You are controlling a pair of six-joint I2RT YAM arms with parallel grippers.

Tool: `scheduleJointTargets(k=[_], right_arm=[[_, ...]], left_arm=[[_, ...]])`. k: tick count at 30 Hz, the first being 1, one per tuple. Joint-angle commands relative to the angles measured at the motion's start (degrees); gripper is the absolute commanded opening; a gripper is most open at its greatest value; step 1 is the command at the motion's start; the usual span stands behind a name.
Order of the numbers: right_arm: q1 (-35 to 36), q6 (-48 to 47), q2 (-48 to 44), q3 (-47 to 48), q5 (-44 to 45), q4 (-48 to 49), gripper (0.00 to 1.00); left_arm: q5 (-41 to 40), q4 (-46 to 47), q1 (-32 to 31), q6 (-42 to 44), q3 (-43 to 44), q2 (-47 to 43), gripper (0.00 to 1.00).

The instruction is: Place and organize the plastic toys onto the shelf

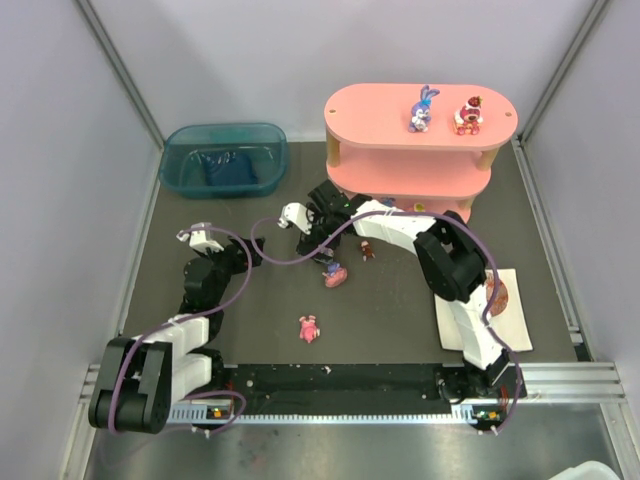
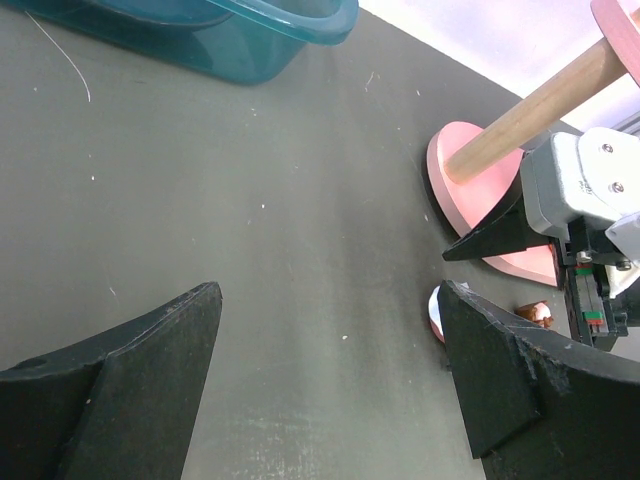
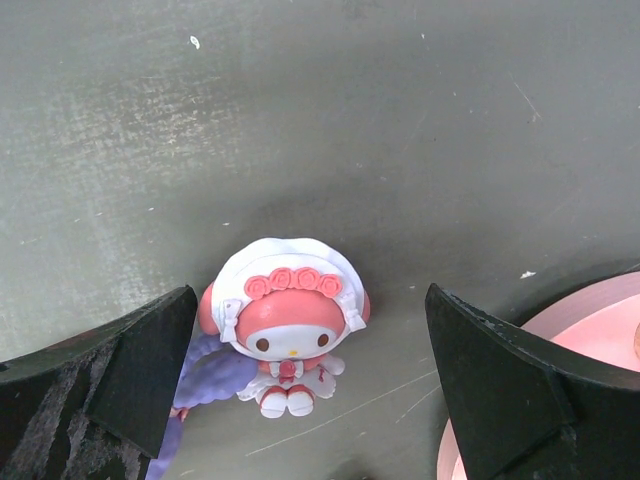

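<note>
Pink-bonneted, the figurine (image 3: pixel 288 335) sits on the dark mat (image 1: pixel 260 300) at seven o'clock from the shelf (image 1: pixel 370 110), framed between the spread jaws of the right gripper (image 3: pixel 310 300), so pick-up seems in hand, calling next for a straight descent and squeeze; the left gripper (image 2: pixel 330 300) hangs spread, empty.

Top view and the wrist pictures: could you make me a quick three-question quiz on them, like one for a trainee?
1. How many toys stand on the top board of the shelf?
2. True or false: the right gripper is clamped on the pink-hooded figurine.
3. Which thing stands left of the shelf? A) teal bin B) patterned egg C) bunny

Key
1. Two.
2. False: it is open, with the figurine between its fingers and touching neither.
3. A.
</note>
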Motion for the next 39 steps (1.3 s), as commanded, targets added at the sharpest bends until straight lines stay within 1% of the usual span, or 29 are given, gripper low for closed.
scheduleJointTargets(k=[1, 8, 14, 17, 20, 21, 27, 29, 31, 33, 34, 35, 36, 39], right_arm=[[0.9, -0.7, 1.5, 2.9, 0.2, 0.5, 0.98], [0.9, -0.4, 2.2, 3.6, -0.2, 0.4, 0.96], [0.9, 0.7, 2.6, 4.6, 0.3, -0.1, 0.9], [0.9, 1.2, 3.0, 4.9, 0.4, -0.3, 0.85], [0.9, 1.6, 3.5, 5.2, 0.5, -0.6, 0.77], [0.9, 1.6, 3.5, 5.3, 0.5, -0.8, 0.72], [0.9, 1.7, 4.0, 6.0, 0.5, -1.7, 0.56], [0.9, 2.0, 4.0, 6.2, 0.5, -2.2, 0.56], [0.9, 2.3, 4.0, 6.5, 0.4, -2.4, 0.5], [0.9, 2.5, 4.0, 6.8, 0.3, -2.9, 0.4], [0.9, 2.7, 4.0, 7.0, 0.3, -3.1, 0.3], [0.9, 3.2, 4.0, 7.2, 0.8, -3.1, 0.08], [0.9, 3.7, 4.0, 7.4, 1.1, -3.2, 0.0], [0.9, 5.1, 3.0, 8.0, 1.5, -3.6, 0.0]], left_arm=[[-0.3, 2.4, 0.0, -0.3, 1.1, -0.7, 0.95], [-0.5, 2.3, 0.0, -0.2, 1.1, -1.0, 0.95], [-0.4, 2.2, 0.0, -0.2, 1.1, -1.1, 0.95], [-0.5, 2.1, 0.0, -0.1, 1.1, -1.3, 0.95], [-0.6, 2.1, 0.0, -0.2, 1.1, -1.3, 0.95], [-0.5, 2.1, 0.0, -0.2, 1.1, -1.3, 0.95], [-0.9, 1.9, 0.0, -0.4, 1.1, -1.3, 0.95], [-0.9, 1.9, 0.0, -0.4, 1.1, -1.3, 0.95], [-0.9, 1.8, 0.0, -0.5, 1.1, -1.3, 0.95], [-0.9, 1.8, 0.0, -0.5, 1.1, -1.3, 0.95], [-0.9, 1.8, 0.0, -0.5, 1.1, -1.3, 0.95], [-1.0, 1.8, 0.0, -0.5, 1.1, -1.3, 0.95], [-0.9, 1.8, 0.0, -0.6, 1.1, -1.4, 0.95], [-1.3, 1.6, 0.0, -0.6, 1.0, -1.7, 0.95]])
